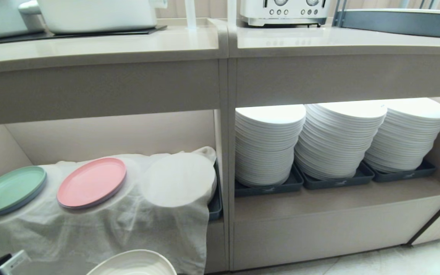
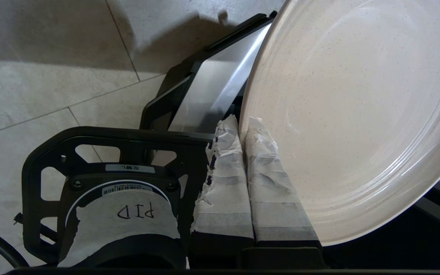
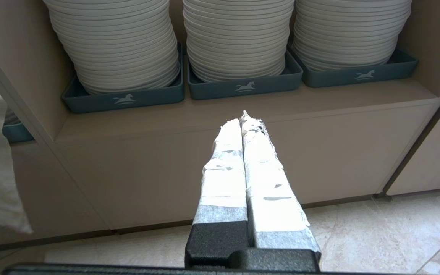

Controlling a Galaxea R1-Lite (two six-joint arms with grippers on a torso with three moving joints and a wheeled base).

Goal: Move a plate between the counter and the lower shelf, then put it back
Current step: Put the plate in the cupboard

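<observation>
Round cream-beige speckled plate (image 2: 357, 114) clamped at rim in left jaws (image 2: 243, 126), low at six o'clock, below cloth-draped lower shelf (image 1: 101, 133). Right jaws (image 3: 243, 122) together, parked. Transfer underway; next needs lift onto beige worktop (image 1: 90, 46), twelve o'clock.

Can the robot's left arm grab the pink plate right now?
Probably not yet. The left gripper is shut on the cream plate, so it has no free grip. The pink plate itself lies uncovered on the white cloth, with nothing on top.

"PID" handwritten on tape label (image 2: 128, 214) on robot body; horse logo on tray (image 3: 124, 100) fronts.
</observation>
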